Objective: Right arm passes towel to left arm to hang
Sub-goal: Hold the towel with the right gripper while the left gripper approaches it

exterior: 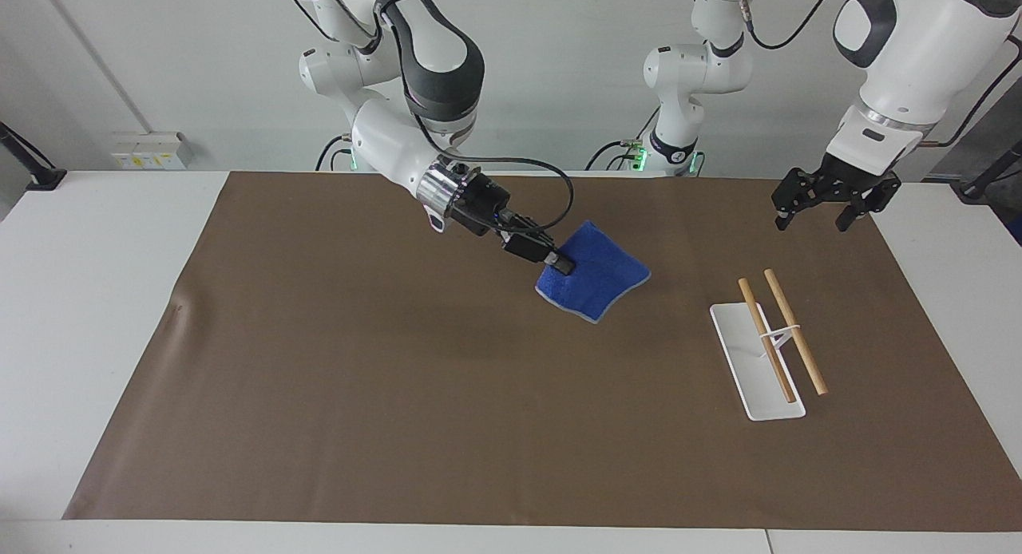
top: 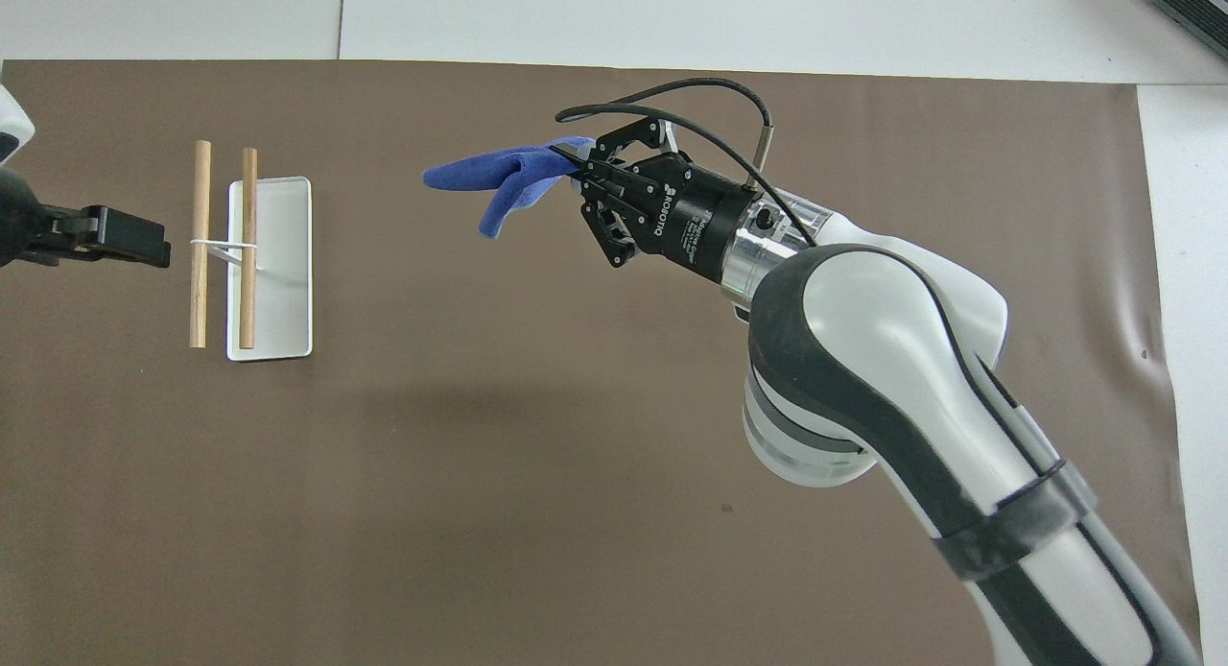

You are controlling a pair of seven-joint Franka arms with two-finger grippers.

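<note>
The right arm (exterior: 415, 67) reaches out over the middle of the brown mat (exterior: 359, 394), with its wrist angled down toward the left arm's end of the table. The right gripper (exterior: 559, 264) is clamped on one corner of the towel (exterior: 595, 282), with both fingers pressed together on the cloth. The towel is held in the air above the mat; in the overhead view it extends from the fingertips toward the left arm's end, and one fold droops below the rest (top: 504, 181). A pale trim is visible along its lower edge in the facing view. A loose black cable (top: 700, 95) arcs over the right wrist. The left arm (exterior: 910, 51) waits at its own end of the table. The left gripper (exterior: 818, 217) hangs above the mat's edge with its fingers spread apart and nothing between them. The towel rack (exterior: 758, 362) stands on the mat near that end: a white rectangular base carrying two parallel wooden rods (exterior: 786, 330) on a thin white support. The towel and the rack are well apart, with bare mat between them.
</note>
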